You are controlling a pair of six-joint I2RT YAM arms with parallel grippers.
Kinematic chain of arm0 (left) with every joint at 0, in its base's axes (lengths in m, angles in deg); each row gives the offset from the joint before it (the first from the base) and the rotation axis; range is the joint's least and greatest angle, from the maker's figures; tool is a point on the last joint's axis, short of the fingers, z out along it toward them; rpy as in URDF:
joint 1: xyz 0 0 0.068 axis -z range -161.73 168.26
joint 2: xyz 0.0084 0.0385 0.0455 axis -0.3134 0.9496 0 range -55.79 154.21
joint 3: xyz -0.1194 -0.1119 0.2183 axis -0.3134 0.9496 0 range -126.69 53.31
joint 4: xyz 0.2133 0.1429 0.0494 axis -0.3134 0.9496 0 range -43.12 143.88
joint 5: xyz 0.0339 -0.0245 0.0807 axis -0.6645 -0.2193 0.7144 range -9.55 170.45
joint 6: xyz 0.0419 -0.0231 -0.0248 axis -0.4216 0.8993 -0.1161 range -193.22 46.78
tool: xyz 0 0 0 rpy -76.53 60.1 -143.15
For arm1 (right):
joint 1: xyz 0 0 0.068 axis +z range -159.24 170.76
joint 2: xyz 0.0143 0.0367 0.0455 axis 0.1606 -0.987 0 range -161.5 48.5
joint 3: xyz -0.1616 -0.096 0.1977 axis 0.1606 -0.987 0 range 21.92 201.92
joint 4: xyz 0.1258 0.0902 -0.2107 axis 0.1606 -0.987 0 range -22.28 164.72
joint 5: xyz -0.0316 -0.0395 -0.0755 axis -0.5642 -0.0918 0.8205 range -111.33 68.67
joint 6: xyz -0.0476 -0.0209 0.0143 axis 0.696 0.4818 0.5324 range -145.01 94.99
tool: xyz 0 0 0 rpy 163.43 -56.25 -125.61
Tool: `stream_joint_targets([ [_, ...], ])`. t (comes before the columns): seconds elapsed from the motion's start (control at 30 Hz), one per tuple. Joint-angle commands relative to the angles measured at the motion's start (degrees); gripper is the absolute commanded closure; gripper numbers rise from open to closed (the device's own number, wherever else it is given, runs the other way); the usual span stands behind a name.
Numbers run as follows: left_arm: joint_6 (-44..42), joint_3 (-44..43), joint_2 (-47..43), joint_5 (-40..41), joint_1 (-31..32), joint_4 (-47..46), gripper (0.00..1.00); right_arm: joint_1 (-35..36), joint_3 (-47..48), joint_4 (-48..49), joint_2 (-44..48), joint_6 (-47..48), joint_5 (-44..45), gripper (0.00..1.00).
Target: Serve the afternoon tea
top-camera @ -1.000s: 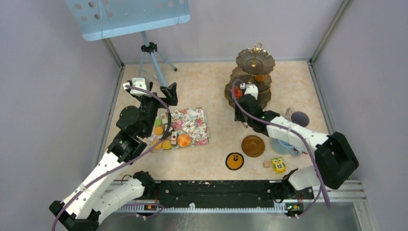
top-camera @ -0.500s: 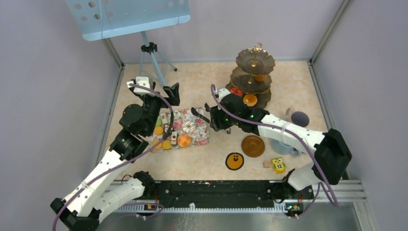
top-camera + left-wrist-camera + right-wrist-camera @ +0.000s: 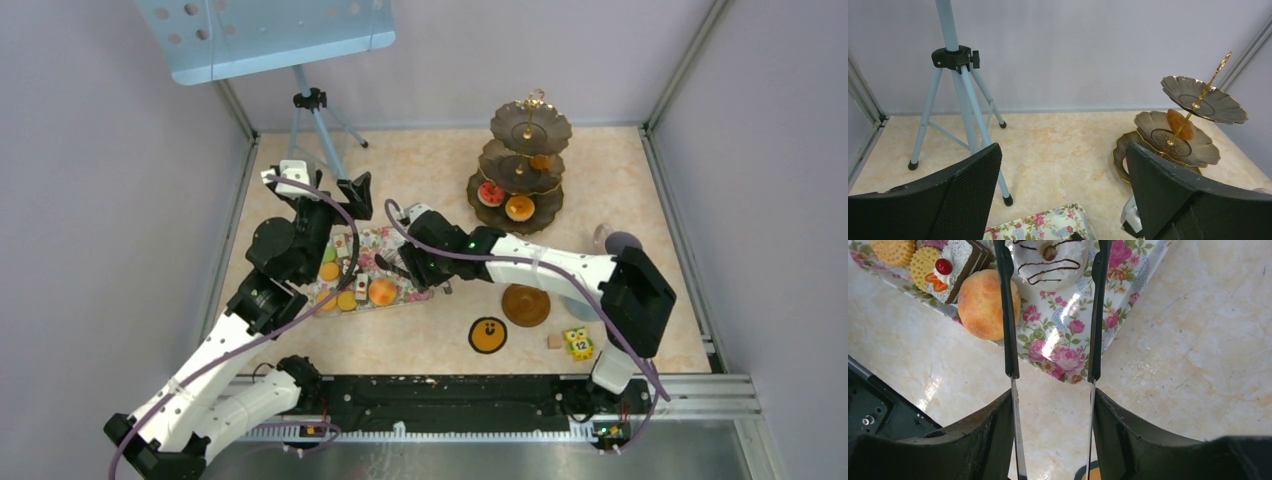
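Observation:
The dark three-tier stand [image 3: 520,165] stands far right and holds a red pastry [image 3: 490,192], an orange one [image 3: 519,208] and another orange piece on its middle tier [image 3: 1179,124]. The floral tray [image 3: 420,285] holds a bun [image 3: 983,305], a white iced donut [image 3: 1050,257], a cake slice [image 3: 955,262] and cookies. My right gripper [image 3: 1053,395] grips metal tongs [image 3: 1010,340], whose empty tips straddle the donut. My left gripper [image 3: 1063,150] is open and empty above the tray's far edge. The brown saucer [image 3: 526,303] is bare; the grey mug [image 3: 622,242] peeks past my right arm, which hides the blue cup.
A blue tripod [image 3: 955,57] stands at the far left beside the left gripper. An orange smiley coaster [image 3: 487,335], a small wooden cube [image 3: 553,341] and the yellow owl block [image 3: 577,343] lie near the front. Walls enclose the table on three sides.
My right arm left an orange pastry on the stand's bottom tier and swung left, bringing the empty tongs over the tray. The left arm barely moved.

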Motion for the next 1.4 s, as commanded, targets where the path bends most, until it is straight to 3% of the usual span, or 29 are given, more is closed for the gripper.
stream_joint_targets([
  [0.0, 0.15, -0.22, -1.21, 0.40, -0.28, -1.95, 0.01, 2.93, 5.62, -3.08, -2.43, 0.89, 7.20, 0.46],
  [0.53, 0.06, -0.22, -0.83, 0.42, -0.25, -1.95, 0.01, 5.82, 10.29, -4.51, -9.52, 2.44, 14.61, 0.47],
  [0.67, 0.12, -0.23, -0.64, 0.20, -0.19, -1.95, 0.01, 5.77, 4.44, 1.76, -6.78, 2.28, 12.95, 0.29],
  [0.73, 0.15, -0.19, -0.62, 0.21, -0.22, -1.95, 0.01, 5.80, 0.54, 6.43, -4.60, 2.81, 11.03, 0.26],
  [1.07, 0.35, -0.17, -0.02, -0.36, -0.23, -1.95, 0.01, 7.90, -11.06, 15.20, -3.72, 1.67, 11.86, 0.21],
  [1.27, 0.52, -0.13, 0.31, -0.54, -0.16, -1.86, 0.01, 10.82, -15.60, 23.09, -4.15, 1.73, 15.94, 0.22],
  [1.37, 0.47, -0.13, 0.37, -0.45, -0.24, -1.86, 0.01, 11.89, -15.39, 21.29, -3.74, 0.86, 21.30, 0.22],
])
